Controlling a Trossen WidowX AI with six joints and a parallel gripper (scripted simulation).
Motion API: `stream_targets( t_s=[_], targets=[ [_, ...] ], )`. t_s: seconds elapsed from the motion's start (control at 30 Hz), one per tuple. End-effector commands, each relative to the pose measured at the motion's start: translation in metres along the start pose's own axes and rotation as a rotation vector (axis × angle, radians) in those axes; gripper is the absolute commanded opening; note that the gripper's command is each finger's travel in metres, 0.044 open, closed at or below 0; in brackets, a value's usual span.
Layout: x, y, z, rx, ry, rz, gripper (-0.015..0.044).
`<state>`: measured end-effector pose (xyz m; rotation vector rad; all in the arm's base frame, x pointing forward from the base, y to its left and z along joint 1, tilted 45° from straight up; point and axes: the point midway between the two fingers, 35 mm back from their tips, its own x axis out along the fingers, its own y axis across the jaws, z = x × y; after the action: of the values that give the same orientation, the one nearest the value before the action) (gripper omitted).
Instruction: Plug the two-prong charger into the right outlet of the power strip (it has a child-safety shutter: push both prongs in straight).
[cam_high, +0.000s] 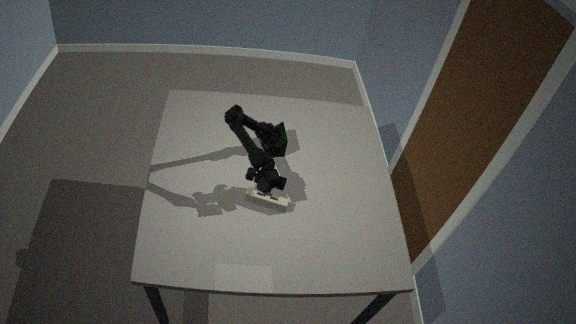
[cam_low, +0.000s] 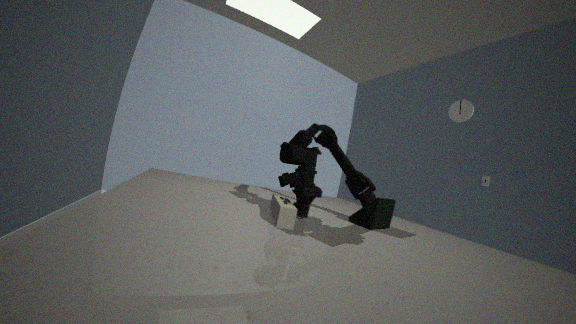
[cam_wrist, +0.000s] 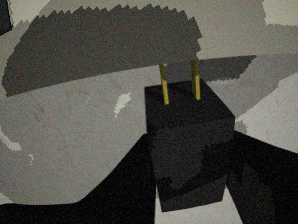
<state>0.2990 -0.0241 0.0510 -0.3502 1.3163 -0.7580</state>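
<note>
The cream power strip (cam_high: 270, 202) (cam_low: 286, 216) lies on the table, with dark outlet marks on its top face. My gripper (cam_high: 265, 191) (cam_low: 302, 215) (cam_wrist: 191, 145) is shut on the dark charger (cam_wrist: 185, 114). The charger's two brass prongs (cam_wrist: 165, 92) (cam_wrist: 196, 86) point away from the fingers and are bare along their length, outside any outlet. In the top view the gripper is at the strip's far long side; in the exterior view it is just right of the strip. The charger is too dark to make out in the top and exterior views. I cannot recognise the strip in the wrist view.
The arm's dark base (cam_high: 276, 140) (cam_low: 377, 214) stands on the table (cam_high: 200, 250) (cam_low: 125, 250), behind the strip in the top view. Shadows of the arm fall around the strip. The table's front edge is well away from the strip in the top view.
</note>
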Motion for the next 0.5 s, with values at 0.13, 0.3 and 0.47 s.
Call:
stream_targets(
  t_s=[0.13, 0.3, 0.47],
  targets=[
    [-0.0008, -0.0006, 0.0025, -0.004, -0.002, -0.003, 0.0000],
    [-0.0009, -0.0007, 0.0036, -0.004, -0.002, -0.003, 0.0000],
    [-0.0010, -0.0007, 0.0046, -0.004, -0.002, -0.003, 0.0000]
  ],
)
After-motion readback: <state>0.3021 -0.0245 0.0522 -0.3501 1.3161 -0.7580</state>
